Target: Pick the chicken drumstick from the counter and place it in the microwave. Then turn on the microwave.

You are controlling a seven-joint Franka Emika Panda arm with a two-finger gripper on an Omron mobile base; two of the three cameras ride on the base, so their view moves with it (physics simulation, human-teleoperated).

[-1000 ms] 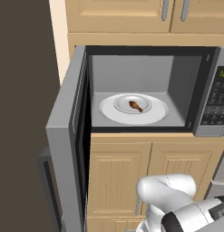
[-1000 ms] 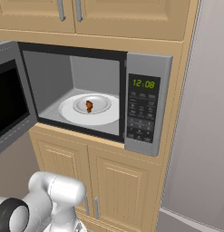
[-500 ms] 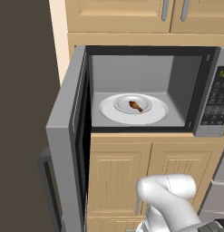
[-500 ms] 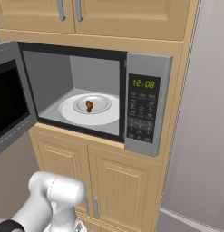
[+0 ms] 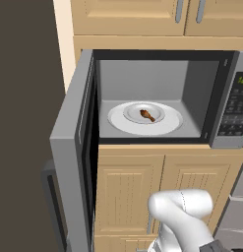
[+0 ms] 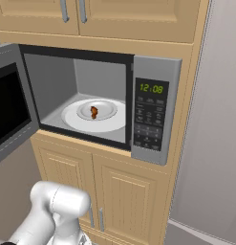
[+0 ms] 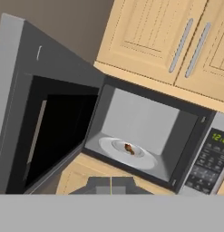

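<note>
Reddish-brown chicken drumstick sitting on a small plate dead centre of the white turntable, inside the microwave. So placing looks done, judging by that. Door hanging wide open off the microwave's left side, black window facing out in the hand view.

Compared with a second ago: nothing shifted inside the microwave, and the arm has barely moved, still below the microwave, down in front of the wooden cabinet doors. Gripper well clear of the cavity, tips pressed together with nothing between them.

Means the drop-off is behind, probably. Left to do: swing that door shut, then hit start on the keypad at the microwave's right. Green clock display lit above the keypad.
</note>
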